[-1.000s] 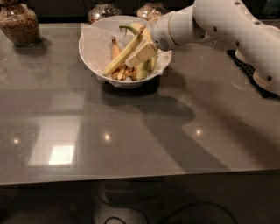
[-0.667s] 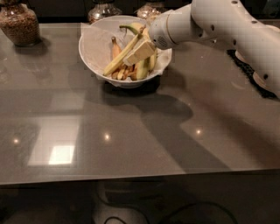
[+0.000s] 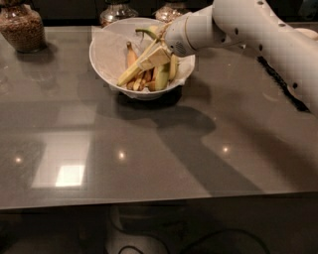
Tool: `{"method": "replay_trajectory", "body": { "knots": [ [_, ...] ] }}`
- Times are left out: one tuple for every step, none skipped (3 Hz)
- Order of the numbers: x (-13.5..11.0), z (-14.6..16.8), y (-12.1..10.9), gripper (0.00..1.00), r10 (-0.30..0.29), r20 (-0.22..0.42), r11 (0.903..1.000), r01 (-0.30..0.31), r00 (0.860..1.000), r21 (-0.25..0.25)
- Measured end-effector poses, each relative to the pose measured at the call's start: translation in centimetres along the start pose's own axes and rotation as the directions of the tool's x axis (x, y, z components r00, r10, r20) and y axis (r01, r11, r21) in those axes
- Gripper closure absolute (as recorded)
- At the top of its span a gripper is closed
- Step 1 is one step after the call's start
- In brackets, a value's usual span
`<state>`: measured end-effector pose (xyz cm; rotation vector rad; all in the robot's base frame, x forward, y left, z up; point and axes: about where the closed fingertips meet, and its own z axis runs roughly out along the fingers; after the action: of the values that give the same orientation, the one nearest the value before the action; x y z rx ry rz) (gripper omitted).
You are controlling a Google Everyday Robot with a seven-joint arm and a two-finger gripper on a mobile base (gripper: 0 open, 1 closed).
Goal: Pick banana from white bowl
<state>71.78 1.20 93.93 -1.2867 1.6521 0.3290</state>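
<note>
- The robot's white two-finger gripper (image 3: 152,58) reaches in from the right, over the middle of the large, round, deep white bowl (image 3: 145,94).
- Its jaws are still open, closing around the upper part of the slim pale-yellow banana (image 3: 130,74); a pale, flat finger pad lies across the fruit, and the other finger is hidden behind it.
- The slim pale-yellow banana is inside the white bowl, tilted: its lower end points at the bowl's front-left wall and its upper end rises toward the gripper.
- White paper (image 3: 108,49) lines the bowl and shows bare on the left side.
- A plump, curved greenish-yellow banana (image 3: 173,67) hangs just beside the gripper on the right side of the bowl.
- Short orange-brown bananas (image 3: 131,53) lie behind and under the slim one, touching it near the bowl's bottom.
- The bowl stands toward the back of the glossy grey bench (image 3: 149,163), which shows bright light spots.
- A glass jar of brown pieces (image 3: 21,29) stands at the back left corner, well apart from the bowl.
- Two more glass jars (image 3: 115,11) stand just behind the bowl.
- The thick white arm (image 3: 258,34) crosses the upper right, throwing a broad shadow on the bench.
</note>
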Motion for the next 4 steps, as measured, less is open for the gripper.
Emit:
{"method": "replay_trajectory", "body": {
  "knots": [
    [0.0, 0.1, 0.2, 0.53, -0.005, -0.002, 1.0, 0.005, 1.0, -0.006],
    [-0.5, -0.1, 0.5, 0.76, -0.024, -0.002, 0.9996, 0.024, 1.0, -0.015],
    [-1.6, -0.8, 0.8, 0.98, -0.057, 0.0, 0.9981, 0.057, 0.998, -0.021],
    [-3.1, -2.0, 0.8, 1.0, -0.09, 0.015, 0.9959, 0.09, 0.996, -0.009]
  ]
}}
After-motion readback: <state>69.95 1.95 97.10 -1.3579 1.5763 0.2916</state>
